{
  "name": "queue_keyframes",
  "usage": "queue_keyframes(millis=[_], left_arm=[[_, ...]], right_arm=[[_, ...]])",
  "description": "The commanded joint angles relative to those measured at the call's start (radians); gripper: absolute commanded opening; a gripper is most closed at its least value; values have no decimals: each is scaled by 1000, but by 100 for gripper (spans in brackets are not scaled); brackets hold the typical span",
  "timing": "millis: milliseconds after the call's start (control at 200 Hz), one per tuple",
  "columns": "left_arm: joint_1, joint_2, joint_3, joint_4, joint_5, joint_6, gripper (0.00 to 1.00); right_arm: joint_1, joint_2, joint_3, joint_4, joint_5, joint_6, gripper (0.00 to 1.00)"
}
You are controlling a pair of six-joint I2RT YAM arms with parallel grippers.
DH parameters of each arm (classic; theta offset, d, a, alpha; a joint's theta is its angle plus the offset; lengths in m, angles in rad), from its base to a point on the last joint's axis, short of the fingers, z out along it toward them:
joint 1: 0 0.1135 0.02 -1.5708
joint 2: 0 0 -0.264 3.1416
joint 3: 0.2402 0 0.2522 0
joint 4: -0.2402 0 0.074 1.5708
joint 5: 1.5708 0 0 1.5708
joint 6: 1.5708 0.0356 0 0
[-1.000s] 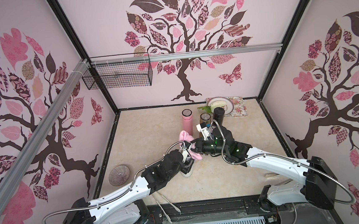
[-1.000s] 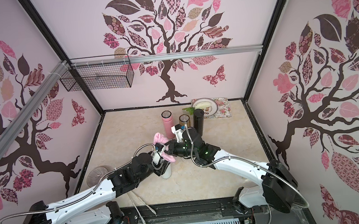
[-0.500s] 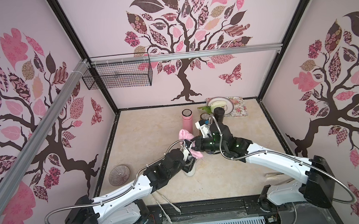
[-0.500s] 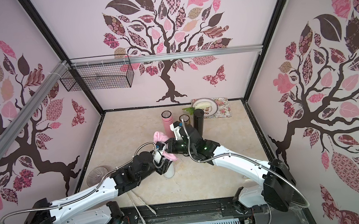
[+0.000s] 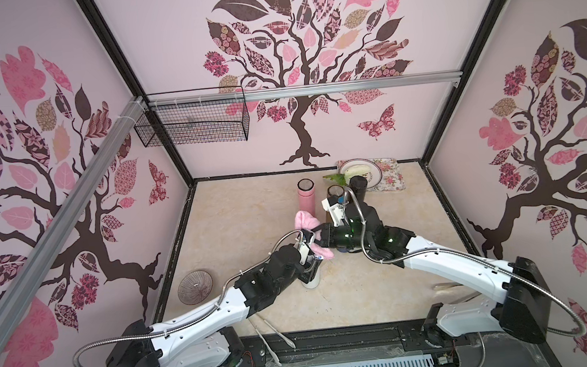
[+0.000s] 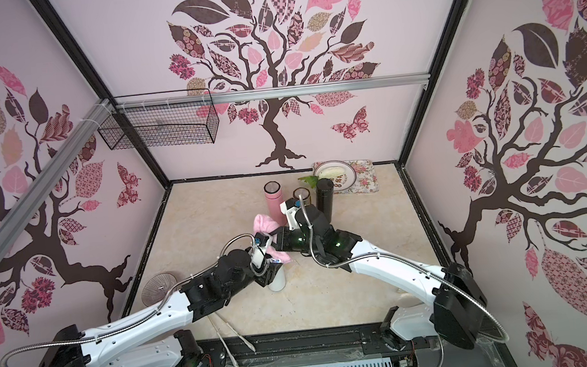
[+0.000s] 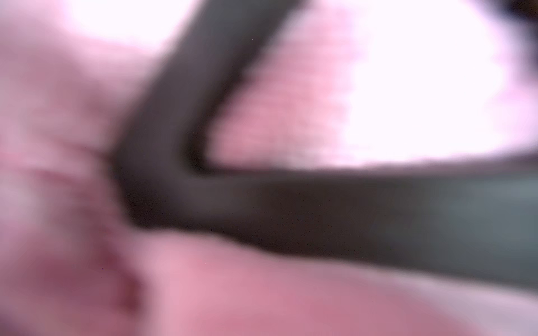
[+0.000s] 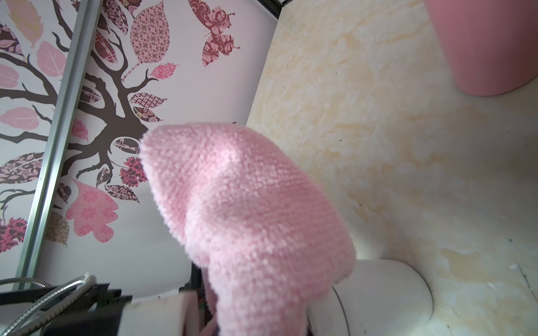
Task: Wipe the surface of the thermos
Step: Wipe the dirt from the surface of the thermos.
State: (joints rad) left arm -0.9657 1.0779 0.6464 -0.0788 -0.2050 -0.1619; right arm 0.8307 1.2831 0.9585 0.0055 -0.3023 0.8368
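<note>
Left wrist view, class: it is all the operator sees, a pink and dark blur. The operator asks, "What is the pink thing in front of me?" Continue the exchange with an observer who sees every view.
Observer: A pink cloth, pinched in the shut right gripper.
Operator: And the thermos?
Observer: The white thermos stands upright on the table, and the left gripper looks closed on its upper part.
Operator: Is the cloth wiping it?
Observer: In both top views the cloth's lower end is at the top of the white thermos; I cannot confirm that they touch.
</note>
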Motion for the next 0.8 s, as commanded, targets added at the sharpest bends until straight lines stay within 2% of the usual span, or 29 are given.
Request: queue_keyframes(millis=[0,145,300,450,630,795], left_arm=[[-1,25,-34,-10,13,-20,0],[-1,20,-41,12,50,-13,0],[-1,24,-51,22,104,8,0],[-4,25,-55,24,133,2,0],[-4,-2,-61,26,111,-3,0],[-4,-26,-47,-9,-28,-36,0]], right_arm=[[7,-87,-53,-139,-81,-18,0],[7,-113,-45,-147,-105,-28,0],[2,11,51,-68,-127,-55,0],[-6,133,164,-15,-37,-92,0],[-11,195,159,50,52,-101,0],[-11,131,83,-99,233,-149,0]])
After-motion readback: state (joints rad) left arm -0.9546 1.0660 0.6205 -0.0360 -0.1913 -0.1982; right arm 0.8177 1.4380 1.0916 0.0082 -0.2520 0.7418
